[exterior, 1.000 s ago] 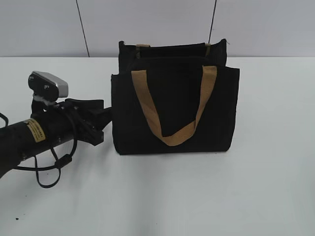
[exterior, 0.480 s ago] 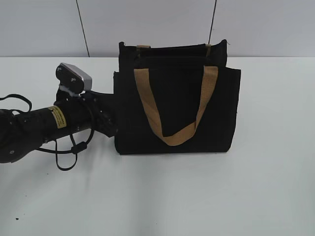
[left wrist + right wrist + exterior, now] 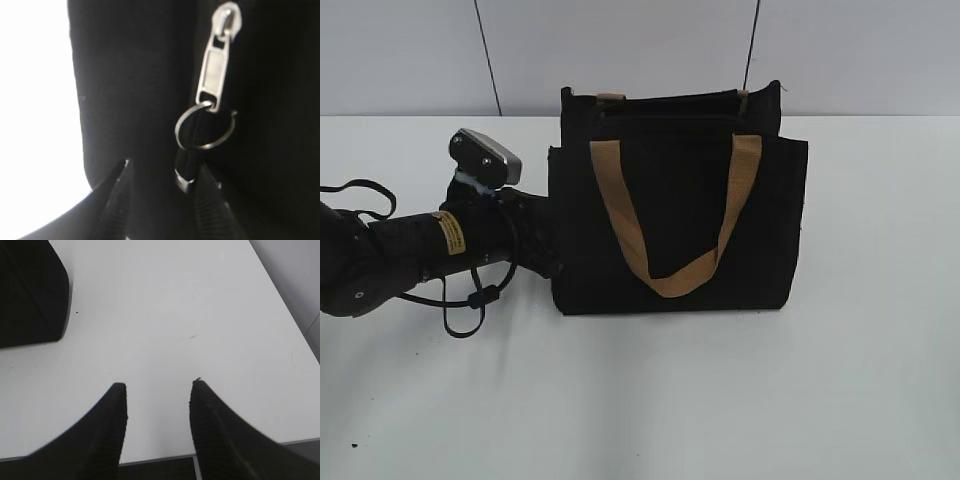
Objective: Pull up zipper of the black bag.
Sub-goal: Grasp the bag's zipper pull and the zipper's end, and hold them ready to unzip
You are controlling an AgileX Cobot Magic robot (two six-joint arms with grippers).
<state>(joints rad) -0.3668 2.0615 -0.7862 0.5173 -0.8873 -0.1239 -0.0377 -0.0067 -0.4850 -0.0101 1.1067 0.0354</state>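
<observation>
The black bag (image 3: 670,200) stands upright mid-table with a tan handle (image 3: 670,282) hanging on its front. A zip line (image 3: 670,113) runs up its left side. My left gripper (image 3: 548,245) is against the bag's left side. In the left wrist view its open fingers (image 3: 162,167) press close to the black fabric. The silvery zipper pull (image 3: 215,75) hangs just above them with a metal ring (image 3: 207,147) and a small dark tab (image 3: 184,177) that lies by the right finger. My right gripper (image 3: 157,385) is open and empty over the table. It is out of the exterior view.
The white table (image 3: 820,380) extends around the bag. A grey wall stands behind it. The left arm's cable loop (image 3: 460,310) hangs from the arm. In the right wrist view a corner of the bag (image 3: 30,295) is at upper left and the table edge (image 3: 295,440) at lower right.
My left arm has moved right until its gripper reaches the bag's left side. The bag has shifted very slightly.
</observation>
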